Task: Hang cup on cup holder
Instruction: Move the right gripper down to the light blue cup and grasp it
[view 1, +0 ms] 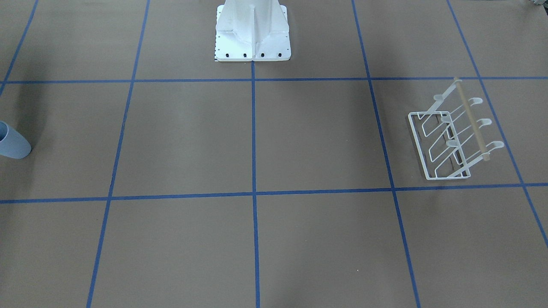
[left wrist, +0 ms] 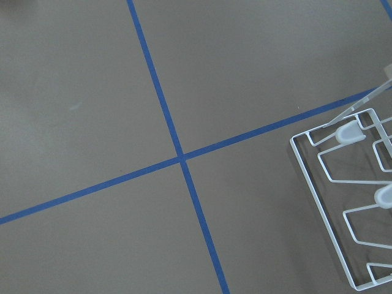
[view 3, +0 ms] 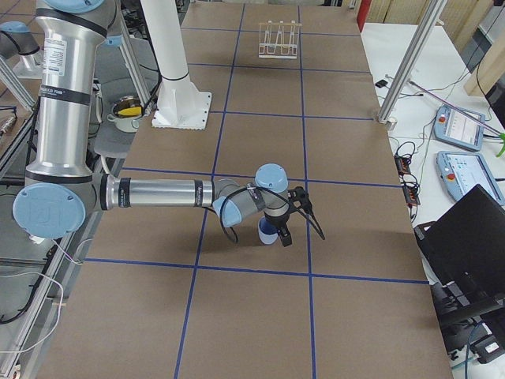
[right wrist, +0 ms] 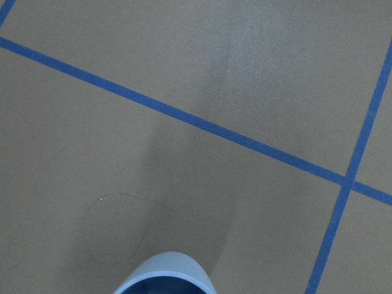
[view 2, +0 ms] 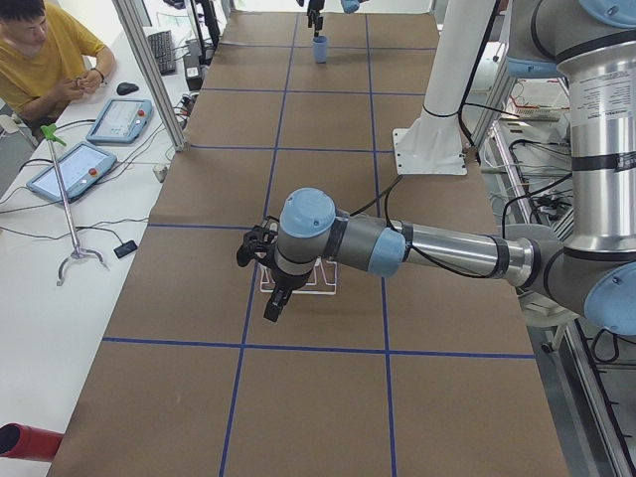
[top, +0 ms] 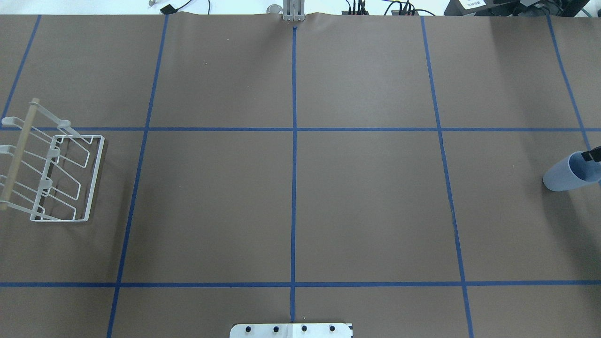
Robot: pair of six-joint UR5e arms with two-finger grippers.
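The pale blue cup (top: 569,172) stands at the table's far right edge; it also shows in the front view (view 1: 13,145) and the right side view (view 3: 267,230). Its rim fills the bottom of the right wrist view (right wrist: 164,274). My right gripper (view 3: 286,227) hangs just over the cup. Only one dark fingertip (top: 594,154) shows overhead, at the cup's rim, so I cannot tell if it is open. The white wire cup holder (top: 51,176) with its tan rod sits at the far left, also in the left wrist view (left wrist: 343,202). My left gripper (view 2: 263,283) hovers above it; I cannot tell its state.
The white bolted robot base (view 1: 252,38) stands at the table's middle near edge. Blue tape lines (top: 294,141) grid the brown table. An operator (view 2: 45,60) and tablets sit beside the table on one long side; a laptop (view 3: 473,237) stands there too.
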